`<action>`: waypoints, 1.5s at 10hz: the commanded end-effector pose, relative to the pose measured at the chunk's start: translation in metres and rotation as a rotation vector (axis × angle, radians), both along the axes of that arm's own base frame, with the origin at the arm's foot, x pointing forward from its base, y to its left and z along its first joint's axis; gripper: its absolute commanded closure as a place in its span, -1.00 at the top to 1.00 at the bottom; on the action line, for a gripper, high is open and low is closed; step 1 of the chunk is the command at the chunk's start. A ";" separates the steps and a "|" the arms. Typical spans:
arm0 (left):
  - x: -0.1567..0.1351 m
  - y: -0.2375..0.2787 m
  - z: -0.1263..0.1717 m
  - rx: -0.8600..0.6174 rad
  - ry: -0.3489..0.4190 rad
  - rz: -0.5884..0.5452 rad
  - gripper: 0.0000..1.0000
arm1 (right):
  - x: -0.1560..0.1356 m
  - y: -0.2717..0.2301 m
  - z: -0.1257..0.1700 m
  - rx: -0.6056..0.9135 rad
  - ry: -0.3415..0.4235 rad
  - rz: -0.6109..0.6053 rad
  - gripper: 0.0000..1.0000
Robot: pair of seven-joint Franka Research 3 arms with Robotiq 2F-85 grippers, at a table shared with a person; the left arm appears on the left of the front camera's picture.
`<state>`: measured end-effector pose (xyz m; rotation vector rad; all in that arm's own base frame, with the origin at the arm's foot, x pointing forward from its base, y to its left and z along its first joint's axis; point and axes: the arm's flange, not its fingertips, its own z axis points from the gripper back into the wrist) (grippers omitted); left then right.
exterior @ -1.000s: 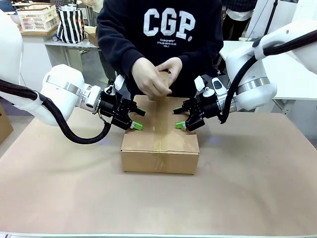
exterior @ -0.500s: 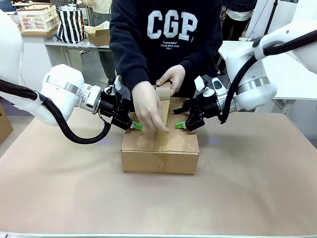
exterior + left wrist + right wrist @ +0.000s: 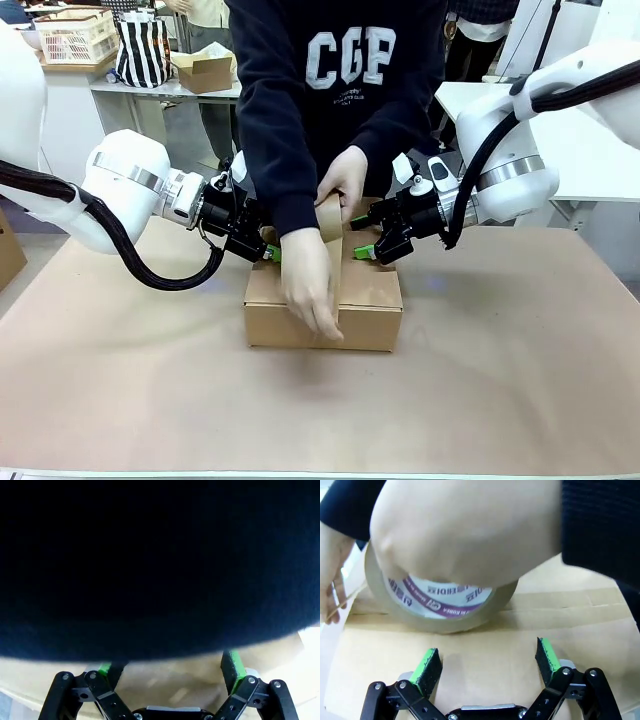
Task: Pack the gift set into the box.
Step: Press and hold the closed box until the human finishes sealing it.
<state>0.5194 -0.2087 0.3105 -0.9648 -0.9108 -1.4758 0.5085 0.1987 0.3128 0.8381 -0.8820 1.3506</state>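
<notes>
Right now the box (image 3: 323,300) is sitting closed near the middle of the desk (image 3: 520,380), and a person at its far side is taping the seam. One hand (image 3: 345,180) is gripping the tape roll (image 3: 440,605) above the box's far edge, while the other hand (image 3: 312,282) is pressing the strip down over the near edge, probably so it sticks all along the lid.

The left end effector (image 3: 268,252) is resting at the box's far left corner with its fingers spread and nothing between them; the right end effector (image 3: 366,247) is doing likewise at the far right corner, released and empty, pads (image 3: 547,655) lying over bare cardboard. I'd guess both are pinning the flaps flat for the taping.

Room is tight over the lid: the person's arms are crossing between the two end effectors. Beyond the box's near and side edges the desk is lying open, so either arm could back away outward
</notes>
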 end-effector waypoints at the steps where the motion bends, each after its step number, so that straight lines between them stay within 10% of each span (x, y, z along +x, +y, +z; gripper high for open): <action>1: -0.001 0.001 -0.003 0.006 0.002 0.003 1.00 | -0.001 0.000 -0.003 -0.012 -0.001 -0.005 1.00; 15: -0.001 0.001 -0.003 0.006 0.002 0.003 1.00 | -0.001 0.000 -0.003 -0.012 -0.001 -0.005 1.00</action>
